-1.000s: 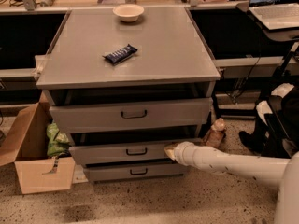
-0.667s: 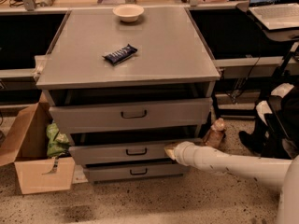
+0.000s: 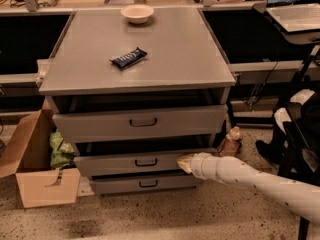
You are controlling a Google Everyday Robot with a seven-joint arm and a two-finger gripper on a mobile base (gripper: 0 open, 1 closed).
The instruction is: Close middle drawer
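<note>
The middle drawer [image 3: 115, 165] is seen pulled part-way out, between the top drawer [image 3: 100, 125] and the bottom drawer [image 3: 120, 185]. The pincer [image 3: 185, 162] is set against the right end of its front; how far it is open cannot be told.

Arm [image 3: 250, 181] enters from lower right, extended, sloping up leftward. Gripper [image 3: 184, 162] at its tip, low, just right of centre.

I get warm, dim light from overhead — the cabinet top [image 3: 175, 59] glows softly while the drawer gaps [image 3: 145, 145] fall into deep shadow. The gripper [image 3: 184, 162], at the front of the middle drawer [image 3: 120, 164], catches a yellowish sheen.
</note>
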